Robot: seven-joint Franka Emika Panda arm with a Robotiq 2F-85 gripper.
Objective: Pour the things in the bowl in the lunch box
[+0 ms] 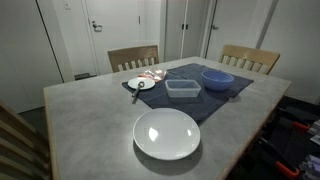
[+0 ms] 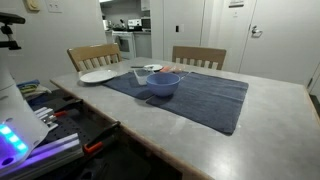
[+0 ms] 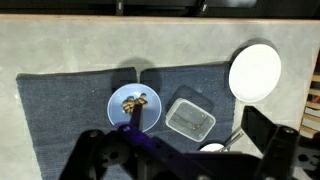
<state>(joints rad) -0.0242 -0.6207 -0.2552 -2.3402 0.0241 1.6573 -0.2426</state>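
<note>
The blue-purple bowl (image 1: 217, 79) stands on a dark blue mat (image 1: 200, 100) at the far side of the table. It also shows in an exterior view (image 2: 163, 84) and in the wrist view (image 3: 134, 106), where small brown pieces (image 3: 137, 99) lie in it. The clear plastic lunch box (image 1: 182, 88) sits next to the bowl on the mat, apart from it, and shows in the wrist view (image 3: 190, 119). My gripper (image 3: 178, 150) hangs high above the mat, open and empty. It is out of frame in both exterior views.
A large white plate (image 1: 167, 134) lies on the bare table near the mat's edge, seen too in the wrist view (image 3: 254, 71). A small white saucer (image 1: 141, 84) with a utensil sits by the lunch box. Two wooden chairs (image 1: 133, 57) stand at the far side.
</note>
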